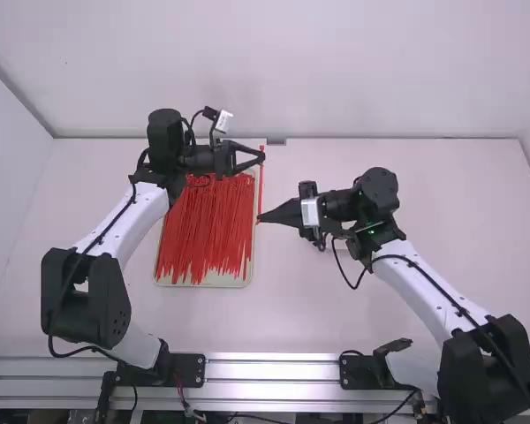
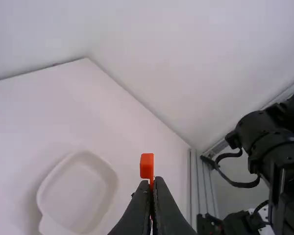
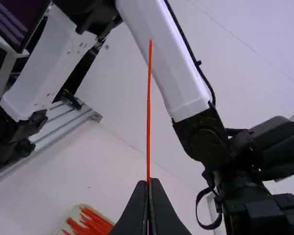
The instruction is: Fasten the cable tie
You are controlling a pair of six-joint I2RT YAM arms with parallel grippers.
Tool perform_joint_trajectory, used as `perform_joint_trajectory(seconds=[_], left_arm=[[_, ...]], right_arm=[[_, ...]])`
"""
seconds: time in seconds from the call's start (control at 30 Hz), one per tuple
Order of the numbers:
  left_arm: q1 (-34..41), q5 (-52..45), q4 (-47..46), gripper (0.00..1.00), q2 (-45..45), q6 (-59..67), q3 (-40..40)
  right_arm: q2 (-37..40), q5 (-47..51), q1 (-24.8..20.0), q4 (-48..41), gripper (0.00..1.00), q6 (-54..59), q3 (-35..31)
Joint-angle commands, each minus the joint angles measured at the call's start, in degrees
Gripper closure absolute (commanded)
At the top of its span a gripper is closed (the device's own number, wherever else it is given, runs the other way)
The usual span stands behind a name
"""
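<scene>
No legible txt; white tag (image 1: 223,116) too small to read.

1. The high view is looking forward and down from above and behind both arms, far enough off to be taking in the whole table (image 1: 424,177).
2. The left wrist view is sitting close behind the left gripper (image 2: 151,188), facing along its fingers across the table toward the right arm (image 2: 274,142).
3. The right wrist view is sitting close behind the right gripper (image 3: 148,188), facing the left arm (image 3: 176,73).
4. All three views are sharing the cable tie (image 1: 261,185). The high and right wrist views are also sharing the pile of red ties (image 3: 85,223).
</scene>
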State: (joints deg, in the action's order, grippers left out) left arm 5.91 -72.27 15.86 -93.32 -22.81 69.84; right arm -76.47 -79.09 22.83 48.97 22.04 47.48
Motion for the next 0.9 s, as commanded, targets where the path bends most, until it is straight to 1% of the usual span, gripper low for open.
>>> perform_joint_trajectory(seconds=[0.0, 0.07, 0.17, 0.2, 0.23, 0.3, 0.33, 0.43, 0.53, 0.63, 0.73, 0.87], left_arm=[[0.1, 0.7, 0.2, 0.98, 0.0, 4.7, 1.2], [0.1, 0.8, 0.2, 0.98, 0.0, 8.1, 1.2], [0.1, 1.0, 0.2, 0.98, 0.0, 9.3, 1.2], [0.1, 1.2, 0.2, 0.98, 0.0, 9.0, 1.2], [0.1, 1.1, 0.2, 0.98, 0.0, 9.0, 1.2], [-0.1, -1.5, 1.6, 0.98, 0.0, 12.4, 1.2], [-0.2, -3.0, 2.3, 0.98, 0.0, 15.3, 1.2], [-0.2, -4.0, 4.4, 0.98, 0.0, 20.1, 1.2], [-0.2, -2.9, 6.6, 0.98, 0.0, 20.5, 1.2], [-0.2, -3.9, 11.4, 0.98, 0.0, 24.9, 1.2], [-0.3, -5.4, 15.3, 0.98, 0.0, 28.8, 1.2], [-0.8, -5.4, 19.4, 0.98, 0.0, 28.3, 1.2]], right_arm=[[0.9, -0.1, 0.3, 0.3, 1.0, -4.6, -0.2], [0.9, 3.6, 0.5, 1.0, 1.0, -9.3, -0.2], [0.9, 8.1, 0.3, 3.0, 1.0, -16.9, -0.2], [0.9, 10.3, 0.0, 4.4, 1.0, -22.4, -0.2], [0.9, 10.8, -0.1, 4.6, 1.0, -23.7, -0.2], [0.9, 14.3, -0.8, 5.0, 1.0, -34.1, -0.2], [0.9, 14.7, -1.0, 4.5, 1.0, -36.3, -0.2], [0.9, 14.2, -1.0, 3.2, 1.0, -39.0, -0.3], [0.9, 14.3, -1.2, 1.0, 1.0, -39.2, -0.3], [0.9, 14.4, -2.5, -5.6, 1.0, -38.4, -0.3], [0.9, 14.4, -3.5, -11.1, 1.0, -34.1, -0.6], [0.9, 14.5, -3.7, -11.7, 1.0, -33.6, -2.3]])
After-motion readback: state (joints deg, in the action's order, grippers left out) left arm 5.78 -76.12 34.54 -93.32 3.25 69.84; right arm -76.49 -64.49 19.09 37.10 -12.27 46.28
